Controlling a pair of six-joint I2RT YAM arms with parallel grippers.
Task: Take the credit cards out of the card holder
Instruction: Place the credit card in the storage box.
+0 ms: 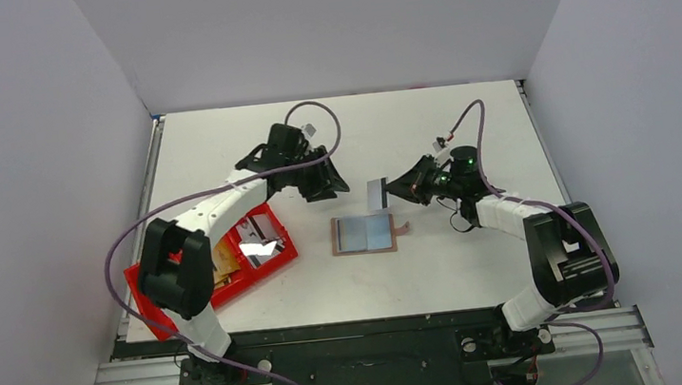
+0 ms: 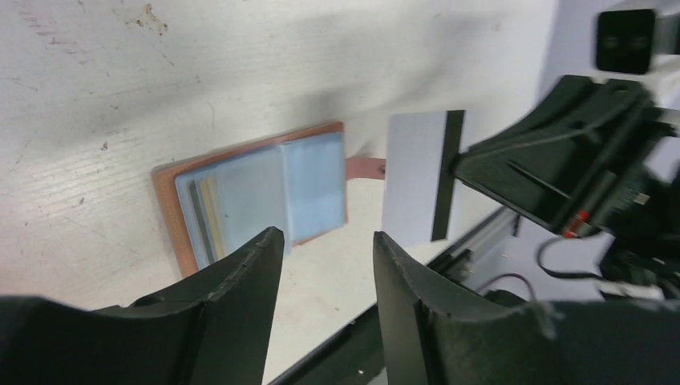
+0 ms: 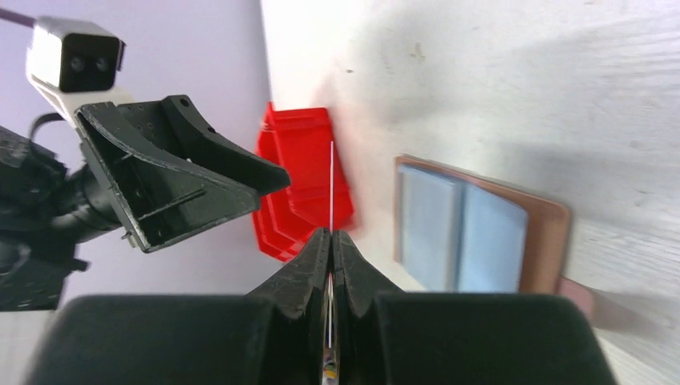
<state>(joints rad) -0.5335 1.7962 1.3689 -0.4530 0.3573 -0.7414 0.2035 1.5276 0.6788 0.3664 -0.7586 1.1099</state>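
The tan card holder (image 1: 363, 234) lies open on the table, pale blue inside, snap tab to the right; it also shows in the left wrist view (image 2: 248, 192) with cards tucked in its left pocket, and in the right wrist view (image 3: 481, 228). My right gripper (image 1: 392, 190) is shut on a pale credit card (image 1: 377, 194) with a dark stripe, held in the air above the holder's far right; the card shows face-on in the left wrist view (image 2: 413, 176) and edge-on in the right wrist view (image 3: 331, 192). My left gripper (image 1: 329, 188) is open and empty, just left of the card.
A red tray (image 1: 272, 259) with cards and other items stands at the left near the left arm; it also shows in the right wrist view (image 3: 301, 184). The two grippers face each other closely above the table's middle.
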